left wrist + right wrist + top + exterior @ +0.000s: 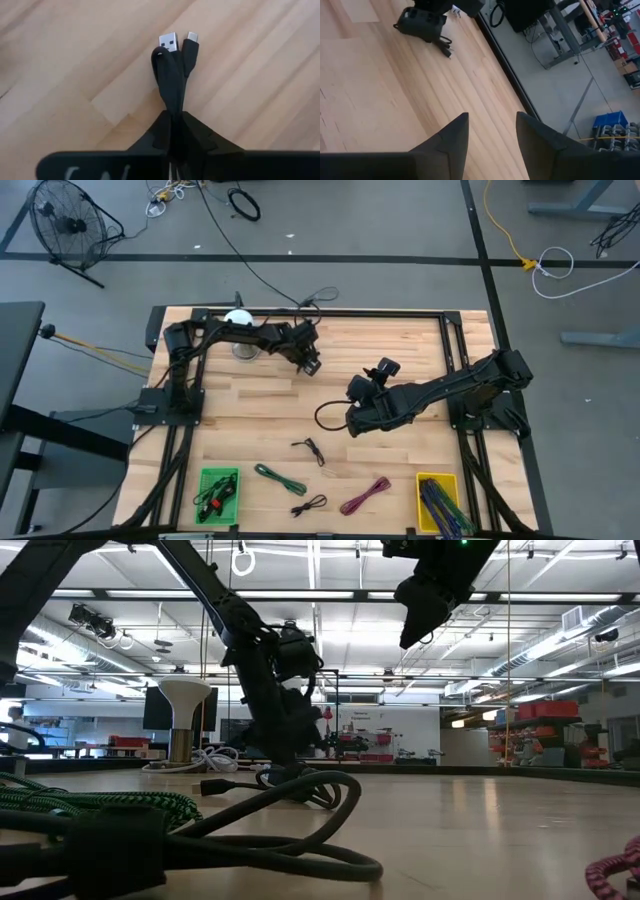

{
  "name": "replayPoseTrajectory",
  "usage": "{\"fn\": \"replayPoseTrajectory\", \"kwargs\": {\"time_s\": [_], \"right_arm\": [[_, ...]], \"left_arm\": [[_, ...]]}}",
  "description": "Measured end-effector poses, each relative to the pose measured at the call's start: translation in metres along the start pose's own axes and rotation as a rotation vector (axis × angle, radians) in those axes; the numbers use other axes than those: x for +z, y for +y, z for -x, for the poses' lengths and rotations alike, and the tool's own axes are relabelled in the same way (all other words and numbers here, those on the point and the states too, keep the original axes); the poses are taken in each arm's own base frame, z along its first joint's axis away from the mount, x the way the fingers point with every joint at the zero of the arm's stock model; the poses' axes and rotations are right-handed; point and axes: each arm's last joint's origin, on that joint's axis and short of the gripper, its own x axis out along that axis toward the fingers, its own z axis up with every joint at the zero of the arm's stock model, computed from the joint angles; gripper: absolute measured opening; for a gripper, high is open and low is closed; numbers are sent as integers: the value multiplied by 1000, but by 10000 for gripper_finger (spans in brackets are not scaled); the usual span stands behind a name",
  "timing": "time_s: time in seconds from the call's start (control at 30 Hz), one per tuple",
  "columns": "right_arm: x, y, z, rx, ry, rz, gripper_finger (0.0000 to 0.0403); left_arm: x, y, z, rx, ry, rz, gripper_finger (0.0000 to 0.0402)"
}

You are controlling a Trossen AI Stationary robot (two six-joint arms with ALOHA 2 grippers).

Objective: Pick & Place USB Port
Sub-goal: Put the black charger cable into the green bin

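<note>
USB cable pinched at the far middle of the table

USB cable point(172, 75) sits folded between your left gripper point(175, 131) fingers, which have closed tight on its black cord; the silver plug and a smaller plug poke out just past the fingertips, low over the bare wood. From above, that gripper point(310, 363) is toward the far side of the table point(400, 350), a little left of centre, just right of a white dome point(238, 320).

Before you lift, check the hold: the fingers grip the folded cord, not the plug bodies, so I judge it could slide if you jerk. Rise straight and slowly, and see that both plugs come up together.

Your right gripper point(492, 132) hangs above the middle of the table with its fingers apart and nothing between them. Keep it there, clear of the left arm's path.

For placing, the green bin point(218, 494) at the near left already holds dark cables, and the yellow bin point(438, 502) at the near right holds coloured ones; the green one looks the likelier match, though that is my guess. Other cables lie loose along the near side, so carry high over them.
</note>
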Motion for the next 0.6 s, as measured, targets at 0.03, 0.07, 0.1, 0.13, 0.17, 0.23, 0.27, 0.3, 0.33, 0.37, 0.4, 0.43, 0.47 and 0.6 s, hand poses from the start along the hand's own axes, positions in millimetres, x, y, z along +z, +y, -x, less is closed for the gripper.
{"fn": "replayPoseTrajectory", "kwargs": {"time_s": [0.03,0.07,0.1,0.13,0.17,0.23,0.27,0.3,0.33,0.37,0.4,0.43,0.47,0.6], "right_arm": [[0,0,0,-1,1,-1,164],[0,0,0,-1,1,-1,164],[0,0,-1,-1,2,-1,164],[0,0,-1,-1,2,-3,164],[0,-1,-1,0,3,-4,164],[1,0,-1,2,2,-15,164],[1,0,-2,4,0,-23,164],[2,0,-2,10,-3,-33,164],[3,1,-2,19,-7,-44,164],[4,1,-2,22,-10,-51,164],[5,2,-2,28,-15,-62,164],[5,3,-2,42,-17,-75,164],[6,4,-2,64,-13,-87,164],[8,7,-1,139,2,-119,164]], "left_arm": [[-2,-2,4,3,17,-25,26],[-7,-5,10,12,44,-53,26],[-12,-8,19,29,70,-90,26],[-15,-13,29,46,72,-127,26],[-17,-17,41,70,72,-155,26],[-27,-26,66,117,96,-209,26],[-35,-30,77,144,124,-243,26],[-42,-35,88,153,136,-277,26],[-49,-40,99,160,149,-310,26],[-56,-46,112,160,148,-329,26],[-64,-51,126,154,152,-347,26],[-73,-56,138,156,161,-364,26],[-82,-60,150,164,167,-379,26],[-120,-70,197,169,148,-393,26]]}}
